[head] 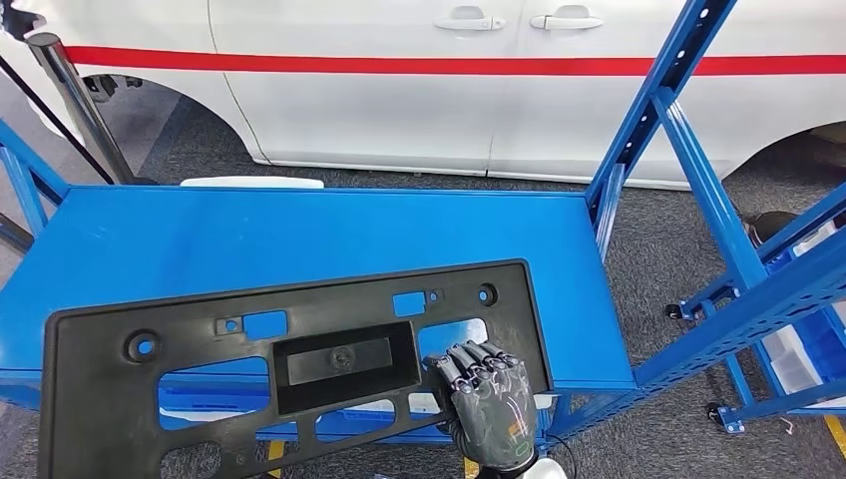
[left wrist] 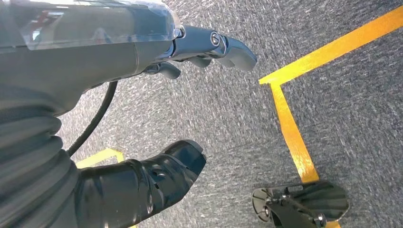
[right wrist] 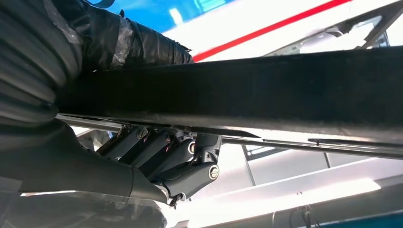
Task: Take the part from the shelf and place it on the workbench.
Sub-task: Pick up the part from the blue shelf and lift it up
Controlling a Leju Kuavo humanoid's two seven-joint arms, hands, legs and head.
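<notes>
A long black plastic panel (head: 200, 329) with cut-outs and a raised rectangular centre is held up in the air at the front of the blue workbench (head: 299, 230). My right hand (head: 489, 399) grips its right end, fingers curled over the top. In the right wrist view the panel's edge (right wrist: 266, 85) runs across the picture with the fingers (right wrist: 166, 156) wrapped around it. My left hand (left wrist: 142, 109) hangs over the grey carpet, thumb and fingers apart, holding nothing.
A blue perforated shelf frame (head: 698, 190) rises at the right of the workbench, with wheeled feet on the carpet. A white vehicle (head: 479, 80) with a red stripe stands behind. Yellow floor tape (left wrist: 294, 128) marks the carpet below my left hand.
</notes>
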